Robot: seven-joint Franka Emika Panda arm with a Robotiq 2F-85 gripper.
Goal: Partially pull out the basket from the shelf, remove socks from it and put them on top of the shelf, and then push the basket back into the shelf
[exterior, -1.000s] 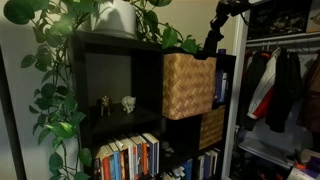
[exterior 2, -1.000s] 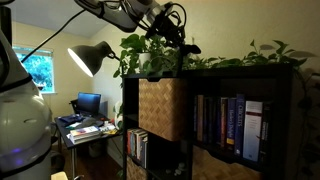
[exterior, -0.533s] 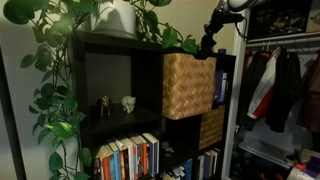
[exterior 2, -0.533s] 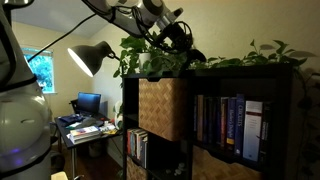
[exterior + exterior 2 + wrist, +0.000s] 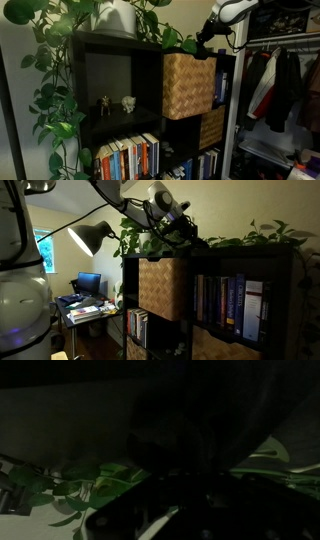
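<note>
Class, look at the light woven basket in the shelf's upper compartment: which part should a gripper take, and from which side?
Probably the top front rim of the basket, approached from the front and slightly above. Its face is flat weave with a cut-out handhold visible at the top, and it seems to stick out ahead of the shelf, leaving that rim exposed.

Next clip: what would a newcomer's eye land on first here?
The light woven basket stands out brightly against the dark shelf, sitting in an upper compartment and seemingly sticking out a little. Just above it, the gripper hangs shut over the shelf top. The trailing leaves of a potted plant spill around it.
</note>
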